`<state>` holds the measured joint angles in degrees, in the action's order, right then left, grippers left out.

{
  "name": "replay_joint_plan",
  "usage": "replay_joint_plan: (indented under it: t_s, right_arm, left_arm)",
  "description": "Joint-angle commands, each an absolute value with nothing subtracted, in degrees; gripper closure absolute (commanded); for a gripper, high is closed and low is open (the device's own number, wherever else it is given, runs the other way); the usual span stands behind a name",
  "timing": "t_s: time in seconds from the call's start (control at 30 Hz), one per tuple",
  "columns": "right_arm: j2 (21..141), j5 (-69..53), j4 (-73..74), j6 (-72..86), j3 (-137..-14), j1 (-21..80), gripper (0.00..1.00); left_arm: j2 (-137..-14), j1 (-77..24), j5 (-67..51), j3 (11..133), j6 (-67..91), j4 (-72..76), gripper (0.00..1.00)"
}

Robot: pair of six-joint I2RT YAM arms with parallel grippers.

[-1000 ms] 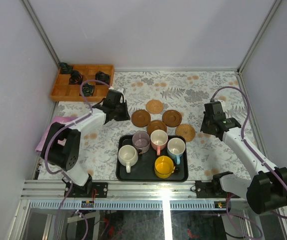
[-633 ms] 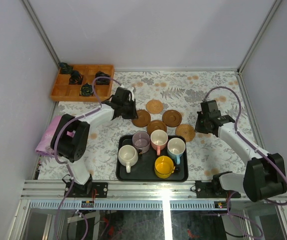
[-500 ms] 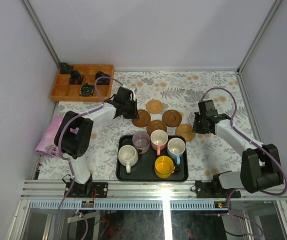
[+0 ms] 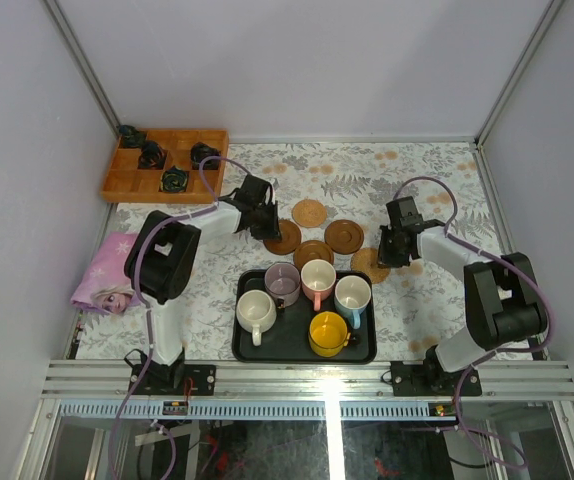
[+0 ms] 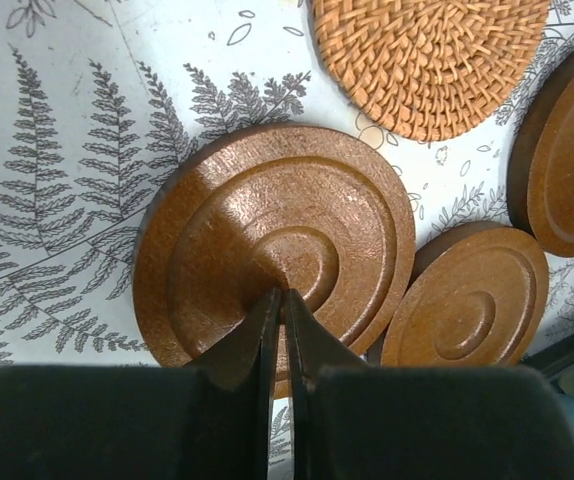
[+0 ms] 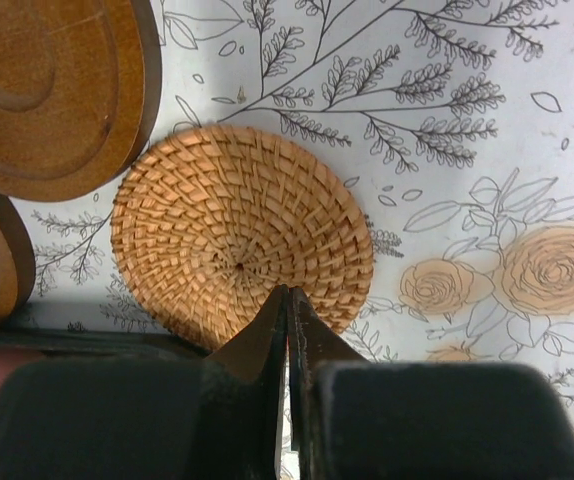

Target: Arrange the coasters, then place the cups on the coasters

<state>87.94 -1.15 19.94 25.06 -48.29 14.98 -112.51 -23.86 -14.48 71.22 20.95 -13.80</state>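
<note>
Five coasters lie in a cluster behind the black tray point(image 4: 367, 350). My left gripper point(image 5: 282, 293) is shut, its tips over the middle of the leftmost brown coaster point(image 5: 267, 225) point(image 4: 285, 240). My right gripper point(image 6: 287, 290) is shut, its tips at the near edge of a woven tan coaster point(image 6: 237, 225) point(image 4: 370, 266). Whether either touches its disc I cannot tell. A second woven coaster point(image 4: 308, 212) and two brown coasters point(image 4: 344, 236) point(image 4: 313, 253) lie between them. The cups stand on the tray: cream point(image 4: 256, 310), mauve point(image 4: 282, 283), pink point(image 4: 318, 278), light blue point(image 4: 352, 294), yellow point(image 4: 328, 332).
A wooden compartment box point(image 4: 127, 183) with small black items sits at the back left. A pink cloth point(image 4: 102, 278) lies at the left edge. Pale walls close in three sides of the floral tablecloth.
Both arms have swung inward: the left gripper moved right onto the brown coaster, the right gripper moved left to the woven one. Coasters and cups have not shifted.
</note>
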Motion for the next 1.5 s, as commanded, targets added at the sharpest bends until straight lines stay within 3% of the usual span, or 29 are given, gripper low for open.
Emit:
replay_joint_plan:
  t_s: [0.0, 0.53, 1.07, 1.33, 1.47]
  right_arm:
    - [91.0, -1.0, 19.4, 26.1, -52.0, 14.9, 1.0]
    - [108.4, 14.9, 31.1, 28.5, -70.3, 13.6, 1.0]
    - [122.3, 16.8, 32.4, 26.8, -91.3, 7.6, 1.0]
    - [115.1, 13.6, 29.9, 24.9, -89.8, 8.0, 1.0]
    - [108.5, 10.4, 26.2, 23.1, -85.5, 9.3, 1.0]
  left_arm:
    - [-114.4, -23.5, -12.0, 72.7, 22.6, -15.9, 0.96]
    - [-115.5, -11.1, -7.7, 72.7, 24.9, -19.2, 0.99]
    - [-121.5, -8.9, -8.8, 80.9, 23.9, -21.5, 0.96]
    - [-118.2, -8.6, -11.7, 80.0, 21.9, -18.6, 0.95]
    - [-112.7, -8.9, -14.8, 77.2, 20.2, -15.3, 0.88]
